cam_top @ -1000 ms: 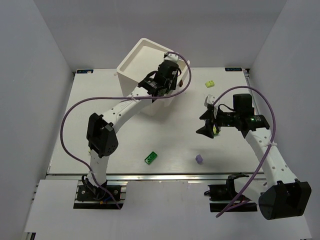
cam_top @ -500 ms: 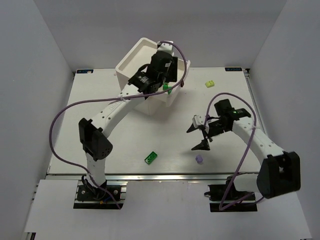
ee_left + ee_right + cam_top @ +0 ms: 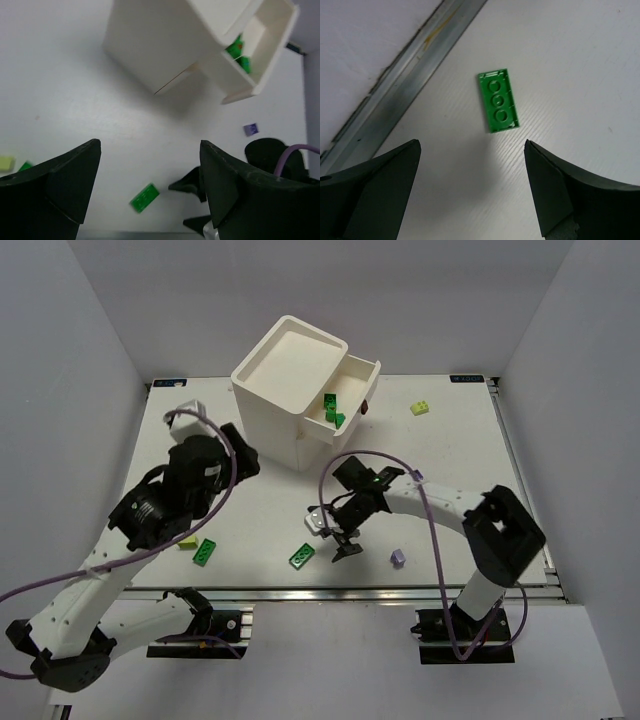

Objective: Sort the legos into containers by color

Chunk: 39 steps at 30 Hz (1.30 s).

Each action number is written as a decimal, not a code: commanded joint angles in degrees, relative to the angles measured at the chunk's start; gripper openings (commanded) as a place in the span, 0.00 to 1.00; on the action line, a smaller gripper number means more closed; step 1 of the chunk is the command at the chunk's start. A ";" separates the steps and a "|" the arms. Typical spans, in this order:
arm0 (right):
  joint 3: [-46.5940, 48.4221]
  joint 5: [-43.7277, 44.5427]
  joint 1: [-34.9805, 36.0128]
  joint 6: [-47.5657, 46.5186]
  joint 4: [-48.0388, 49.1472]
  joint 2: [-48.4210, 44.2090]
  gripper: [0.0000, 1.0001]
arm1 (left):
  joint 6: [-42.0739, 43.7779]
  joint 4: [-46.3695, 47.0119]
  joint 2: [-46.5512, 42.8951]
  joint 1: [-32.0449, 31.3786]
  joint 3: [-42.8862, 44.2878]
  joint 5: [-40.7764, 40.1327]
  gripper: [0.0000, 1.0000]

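The white cabinet (image 3: 290,375) stands at the back, its top drawer (image 3: 358,375) pulled out with three dark green legos (image 3: 331,411) inside; the left wrist view shows them too (image 3: 235,50). My right gripper (image 3: 335,533) is open and empty, low over the table, just right of a dark green lego (image 3: 301,555), which lies ahead of the jaws (image 3: 498,101). My left gripper (image 3: 150,145) is open and empty, held high over the near left. A purple lego (image 3: 398,558) lies near the front. A yellow-green lego (image 3: 422,407) lies at the back right.
A dark green lego (image 3: 207,551) and a pale yellow-green one (image 3: 187,543) lie beside my left arm (image 3: 190,485). The table's metal front rail (image 3: 395,85) runs close to the right gripper. The purple cable (image 3: 380,465) loops over the right arm.
My left arm has pulled back from the drawer to the near left, leaving green legos in it. My right gripper has swung left and nearer, down beside the green lego.
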 commanded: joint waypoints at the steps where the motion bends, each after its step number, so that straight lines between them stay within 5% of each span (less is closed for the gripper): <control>1: 5.57 5.51 3.71 5.06 6.53 5.13 0.89 | -12.12 -15.30 -1.61 0.08 -5.37 -5.49 0.90; 12: 13.67 12.18 10.31 5.50 4.51 16.03 0.88 | -21.01 -26.65 -4.26 0.08 -13.11 -4.71 0.92; 18: 13.58 17.02 12.34 7.34 6.00 18.85 0.79 | -22.41 -28.94 -5.22 0.08 -15.75 -3.31 0.93; 24: 11.21 20.71 12.43 7.79 7.76 18.50 0.54 | -23.20 -28.51 -5.57 0.08 -18.65 -1.10 0.93; 31: 8.32 21.16 11.11 6.73 3.47 13.68 0.08 | -23.21 -25.43 -3.39 0.08 -21.64 1.00 0.93; 39: 5.41 14.57 3.12 11.99 -1.20 -8.72 0.00 | -21.89 -20.60 2.24 0.61 -25.59 1.36 0.97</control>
